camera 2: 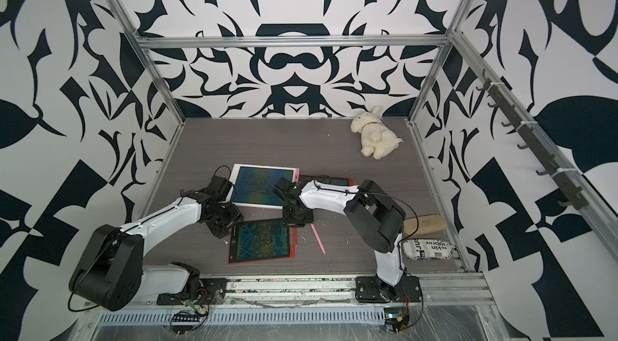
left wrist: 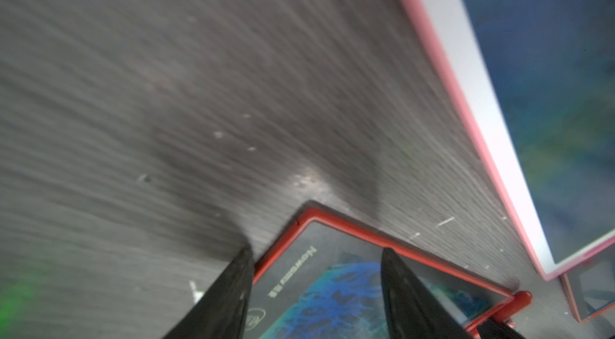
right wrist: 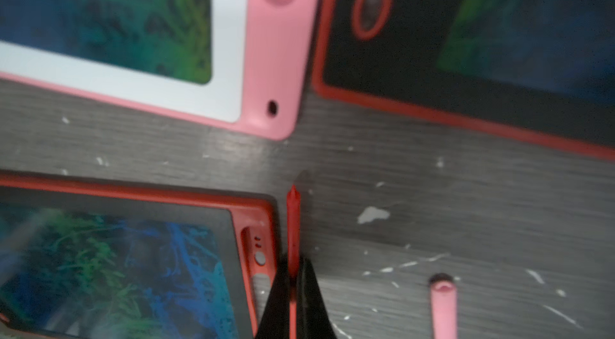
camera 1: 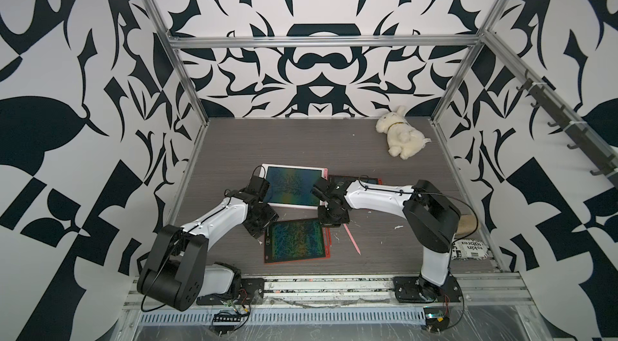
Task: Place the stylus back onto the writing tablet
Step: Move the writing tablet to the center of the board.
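Grey woodgrain table [camera 1: 301, 142], black-and-white patterned walls [camera 1: 83, 88], white scraps [right wrist: 372, 214] scattered about. Three tablets are out. The near red tablet [camera 1: 295, 240] looks like the target, since both arms work it. Pink tablet [camera 1: 291, 185] sits at its 12 o'clock. Second red tablet [right wrist: 466, 38] is at about 1, mostly under the right arm [camera 1: 378, 193].

Right gripper [right wrist: 294, 275] is clamped on the red stylus [right wrist: 293, 221] partway along the shaft, tip out front pointing to 12. The stylus runs parallel to the tablet's 3 o'clock edge, just beside it, level with the edge recess [right wrist: 258, 254]. Reads as alignment for a sideways push into that holder, and the colour match backs this. Contact with the edge: cannot tell, too blurred.

Left gripper [left wrist: 316, 254] is at the tablet's 10 o'clock corner, fingers [left wrist: 229, 287] apart. One is outside the frame on the table, one over the screen, nothing pinched. Likely a brace so the tablet doesn't slide toward 9 when the stylus is pressed in.

Pink stylus [camera 1: 352, 239] lies loose at 3 o'clock, apart from both grippers. Probably belongs to the pink tablet, not this step.

Judgement: late in the task, stylus not yet seated. Risks: the thin shaft pivots in the jaws, or the tablet skates if the brace is light.
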You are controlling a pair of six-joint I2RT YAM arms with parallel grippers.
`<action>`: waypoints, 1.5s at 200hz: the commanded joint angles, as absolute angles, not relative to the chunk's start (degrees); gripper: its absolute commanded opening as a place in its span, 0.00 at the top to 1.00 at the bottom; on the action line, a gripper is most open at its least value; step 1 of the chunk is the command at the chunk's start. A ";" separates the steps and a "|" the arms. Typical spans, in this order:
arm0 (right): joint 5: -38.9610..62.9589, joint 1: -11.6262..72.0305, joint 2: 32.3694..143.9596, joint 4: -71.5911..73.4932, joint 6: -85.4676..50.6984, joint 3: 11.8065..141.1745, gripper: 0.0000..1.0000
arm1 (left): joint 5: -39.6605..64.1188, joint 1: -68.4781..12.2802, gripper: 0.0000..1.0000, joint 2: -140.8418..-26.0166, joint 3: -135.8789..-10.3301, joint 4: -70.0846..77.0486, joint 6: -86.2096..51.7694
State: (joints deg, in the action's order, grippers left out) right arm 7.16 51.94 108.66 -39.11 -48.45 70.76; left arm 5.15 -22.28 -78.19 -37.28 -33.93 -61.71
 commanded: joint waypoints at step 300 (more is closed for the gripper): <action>2.46 51.02 101.54 -39.38 -50.57 65.67 1.00 | 10.57 -26.47 0.30 -65.39 -39.13 -27.69 -42.44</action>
